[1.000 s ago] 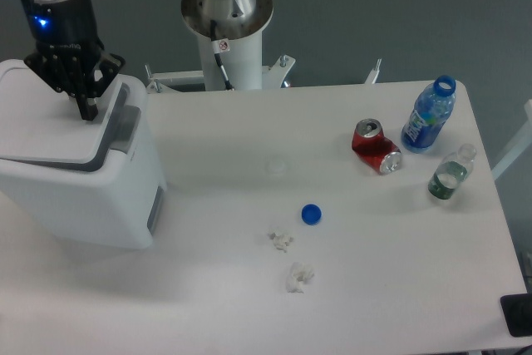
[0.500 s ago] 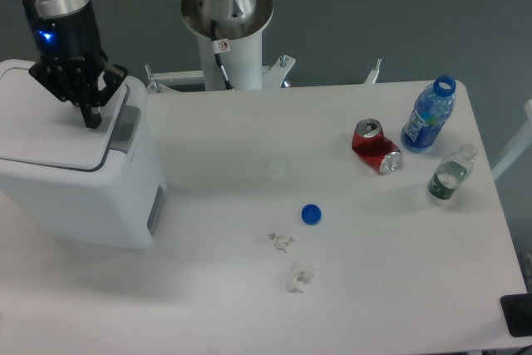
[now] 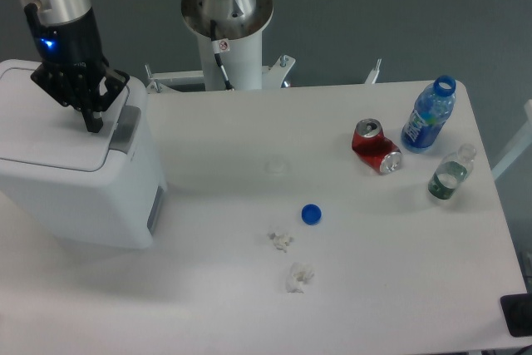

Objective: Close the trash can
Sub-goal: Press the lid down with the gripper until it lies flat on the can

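The trash can (image 3: 79,184) is a large white boxy bin at the left of the table. Its flat white lid (image 3: 41,126) lies level on the body, with the grey push tab (image 3: 125,125) at the right rim. My gripper (image 3: 92,121) points down at a slight tilt over the right part of the lid, its dark fingers pressed together and the tips touching or nearly touching the lid next to the tab. It holds nothing.
A red crushed can (image 3: 376,146), a blue bottle without its cap (image 3: 429,115) and a small clear bottle (image 3: 451,172) stand at the right. A blue cap (image 3: 312,214) and white paper scraps (image 3: 299,276) lie mid-table. The robot base (image 3: 226,31) is at the back.
The lid has dropped from a raised tilt to flat on the bin. My gripper has moved down and slightly right with it.
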`<action>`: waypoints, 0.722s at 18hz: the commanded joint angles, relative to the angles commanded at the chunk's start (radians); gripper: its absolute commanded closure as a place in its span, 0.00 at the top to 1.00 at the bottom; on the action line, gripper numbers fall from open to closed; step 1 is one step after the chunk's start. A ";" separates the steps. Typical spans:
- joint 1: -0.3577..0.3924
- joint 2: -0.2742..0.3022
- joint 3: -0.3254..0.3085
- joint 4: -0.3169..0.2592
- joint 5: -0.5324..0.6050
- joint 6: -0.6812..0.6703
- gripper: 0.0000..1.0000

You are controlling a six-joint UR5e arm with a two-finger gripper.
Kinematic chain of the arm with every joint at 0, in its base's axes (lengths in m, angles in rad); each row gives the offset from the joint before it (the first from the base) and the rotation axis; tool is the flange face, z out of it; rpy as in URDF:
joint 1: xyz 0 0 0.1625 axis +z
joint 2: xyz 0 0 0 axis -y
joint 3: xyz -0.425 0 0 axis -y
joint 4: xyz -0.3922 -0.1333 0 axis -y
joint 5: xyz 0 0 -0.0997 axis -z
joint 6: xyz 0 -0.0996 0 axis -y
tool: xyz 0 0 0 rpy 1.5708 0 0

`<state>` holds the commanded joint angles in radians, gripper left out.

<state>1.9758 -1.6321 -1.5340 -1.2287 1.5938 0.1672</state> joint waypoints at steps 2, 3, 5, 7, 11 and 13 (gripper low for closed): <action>0.000 -0.003 0.000 0.000 0.000 0.000 0.06; 0.000 -0.003 0.000 0.000 0.000 0.000 0.06; 0.000 -0.003 -0.003 0.002 0.000 0.002 0.06; 0.005 -0.003 -0.005 0.002 0.000 0.012 0.06; 0.005 -0.002 -0.006 0.002 0.000 0.012 0.06; 0.005 0.000 -0.006 0.002 0.000 0.012 0.06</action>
<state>1.9804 -1.6322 -1.5401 -1.2272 1.5938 0.1795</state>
